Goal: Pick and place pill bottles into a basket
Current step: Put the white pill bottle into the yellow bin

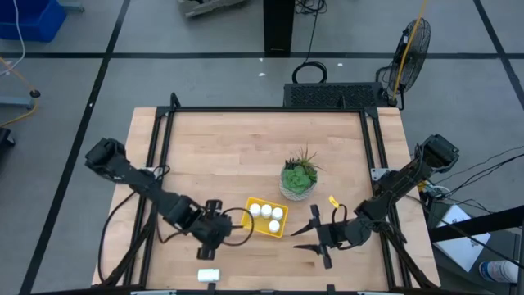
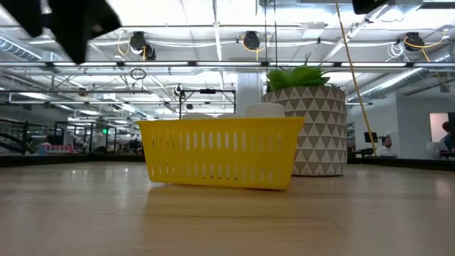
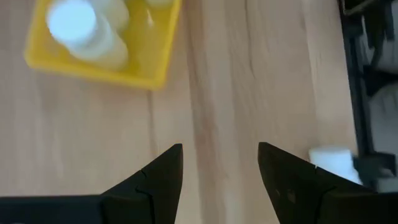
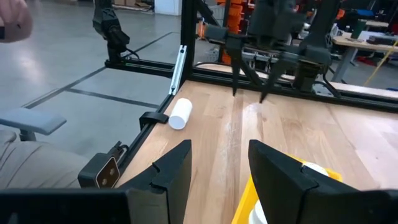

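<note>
Just beside the basket's (image 1: 268, 218) left edge, the left gripper (image 1: 214, 232) is hovering with its fingers (image 3: 155, 180) spread apart and nothing between them, while the left arm is reaching in from the table's (image 1: 229, 147) left rim. Across from it, the right gripper (image 1: 315, 238) is hanging at the basket's right, fingers parted and empty, its arm folding back toward the right rim. Four pill bottles (image 1: 266, 216) are standing inside the basket in the high view, whereas the low view is revealing only three caps above the yellow wall. A fifth pill bottle (image 1: 208, 275) is lying on its side at the table's front edge, near the left gripper. Behind the basket, a potted plant (image 1: 298, 177) is sitting.
</note>
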Controlling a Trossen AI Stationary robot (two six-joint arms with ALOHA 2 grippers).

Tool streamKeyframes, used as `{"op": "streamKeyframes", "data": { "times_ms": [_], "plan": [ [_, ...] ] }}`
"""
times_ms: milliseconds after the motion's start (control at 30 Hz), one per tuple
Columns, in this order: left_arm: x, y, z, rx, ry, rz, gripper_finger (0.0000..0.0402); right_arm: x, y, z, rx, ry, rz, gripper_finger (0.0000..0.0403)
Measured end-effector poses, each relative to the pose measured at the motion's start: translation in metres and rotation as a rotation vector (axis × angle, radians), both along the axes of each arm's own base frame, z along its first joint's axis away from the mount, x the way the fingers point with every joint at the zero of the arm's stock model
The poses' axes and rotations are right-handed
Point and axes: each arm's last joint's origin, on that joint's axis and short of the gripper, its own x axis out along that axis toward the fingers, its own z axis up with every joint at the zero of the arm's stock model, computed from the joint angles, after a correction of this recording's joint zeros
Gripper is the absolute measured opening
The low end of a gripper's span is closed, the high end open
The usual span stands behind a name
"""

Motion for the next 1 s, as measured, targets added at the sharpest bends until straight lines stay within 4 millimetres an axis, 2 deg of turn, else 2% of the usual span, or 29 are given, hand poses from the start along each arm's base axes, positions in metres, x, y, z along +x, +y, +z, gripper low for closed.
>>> {"op": "streamKeyframes", "data": {
  "times_ms": [300, 400, 667, 800, 900, 1000],
  "plan": [
    [-0.023, -0.024, -0.002, -0.244, 0.239, 0.075, 0.0214, 0.003, -0.004, -0.002, 0.014, 0.017, -0.017, 0.015],
    [-0.03, -0.034, -0.001, -0.271, 0.269, 0.093, 0.0214, 0.003, -0.005, -0.002, 0.024, 0.021, -0.023, 0.015],
    [-0.049, -0.058, -0.003, -0.156, 0.126, 0.077, 0.0214, 0.003, -0.005, -0.002, 0.014, 0.02, -0.022, 0.015],
    [-0.051, -0.075, -0.004, -0.181, 0.03, 0.074, 0.0214, 0.003, -0.005, -0.002, 0.015, 0.02, -0.022, 0.015],
    [-0.052, -0.089, -0.015, -0.179, 0.013, 0.07, 0.0214, 0.003, -0.005, -0.002, 0.015, 0.021, -0.022, 0.015],
    [-0.054, -0.098, -0.033, -0.147, 0.068, 0.091, 0.0214, 0.004, -0.005, -0.002, 0.015, 0.02, -0.023, 0.015]
  ]
}}
